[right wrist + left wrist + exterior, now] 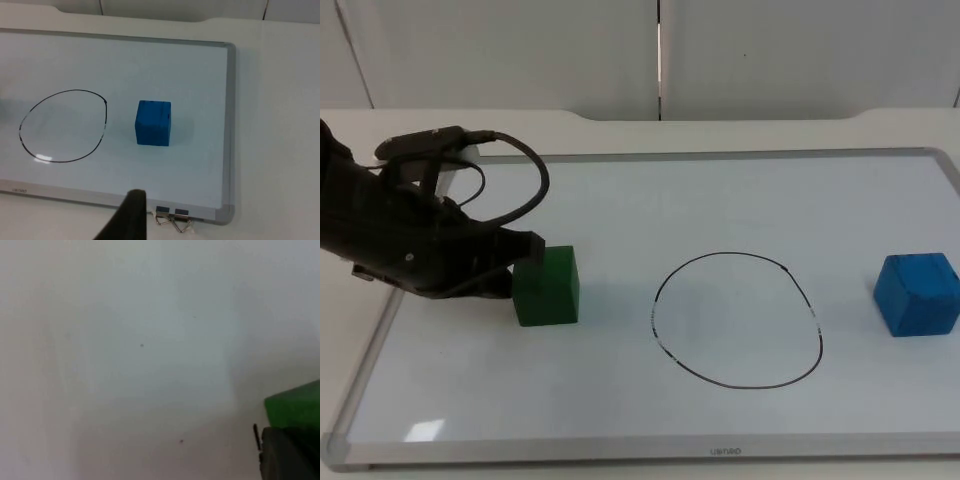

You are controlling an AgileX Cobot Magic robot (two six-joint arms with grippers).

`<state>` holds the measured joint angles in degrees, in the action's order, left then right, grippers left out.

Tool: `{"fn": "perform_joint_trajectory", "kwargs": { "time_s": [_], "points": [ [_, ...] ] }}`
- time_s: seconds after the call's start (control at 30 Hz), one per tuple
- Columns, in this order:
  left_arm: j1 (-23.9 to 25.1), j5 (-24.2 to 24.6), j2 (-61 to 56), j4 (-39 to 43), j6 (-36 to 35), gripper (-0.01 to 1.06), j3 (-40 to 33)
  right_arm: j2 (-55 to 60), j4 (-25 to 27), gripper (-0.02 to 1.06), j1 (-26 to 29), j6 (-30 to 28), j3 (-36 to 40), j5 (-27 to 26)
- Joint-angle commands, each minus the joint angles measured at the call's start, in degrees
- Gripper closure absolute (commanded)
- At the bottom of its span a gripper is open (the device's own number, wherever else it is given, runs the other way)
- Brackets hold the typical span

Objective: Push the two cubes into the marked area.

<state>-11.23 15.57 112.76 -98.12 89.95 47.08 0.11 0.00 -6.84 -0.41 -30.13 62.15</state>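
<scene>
On the left side of the whiteboard [430,400], the left gripper [525,262] sits low against the left face of the green cube [547,287], so the first push looks under way or about to begin. That cube lies well left of the drawn circle [737,320], and the next move calls for a steady shove to the right, kept square so the cube does not twist away. The left arm reaches in low from the far left, its wrist nearly level with the board; whether its jaws are open or closed I cannot tell. Over at the right, the blue cube [918,293] sits outside the circle, near the board's right edge, untouched. The right gripper [129,220] waits back from the board's near edge, probably well clear of the blue cube.
</scene>
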Motion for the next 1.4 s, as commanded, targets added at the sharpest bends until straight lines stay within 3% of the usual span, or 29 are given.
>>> {"fn": "perform_joint_trajectory", "kwargs": {
  "time_s": [0.0,0.2,1.37],
  "points": [
    [-0.9,0.7,0.0,-1.0,0.2,1.05,0.2,-0.1,0.0,-0.01,0.3,-0.5,0.6,-0.3],
    [-2.1,0.5,0.0,-1.8,2.7,1.05,0.2,-0.1,0.0,-0.01,0.3,-0.5,0.6,-0.3],
    [-5.2,3.3,0.2,-1.8,2.7,1.05,0.6,-0.1,0.0,-0.01,0.3,-0.5,0.6,-0.3]
  ]
}}
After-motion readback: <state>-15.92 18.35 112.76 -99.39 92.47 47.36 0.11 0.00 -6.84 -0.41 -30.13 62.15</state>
